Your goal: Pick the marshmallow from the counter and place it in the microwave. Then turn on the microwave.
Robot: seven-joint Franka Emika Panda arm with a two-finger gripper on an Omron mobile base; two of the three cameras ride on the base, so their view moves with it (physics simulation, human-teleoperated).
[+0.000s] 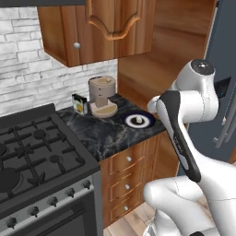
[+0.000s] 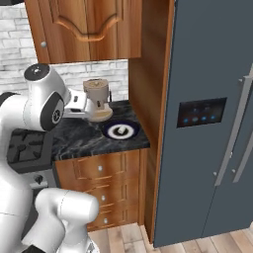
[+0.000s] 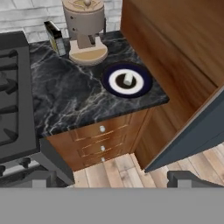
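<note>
We find the marshmallow sitting in the middle of a dark-rimmed round dish on the counter, just in front of the beige grinder-like appliance and right of the gas stove. The gripper hangs high above the counter edge, well apart from the dish, its finger tips wide apart and holding nothing. We judge the task barely begun: pick, placement in the microwave and switching on all remain.

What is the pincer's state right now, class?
Pincer: open, holding nothing; the marshmallow lies on its plate, apart from it.
</note>
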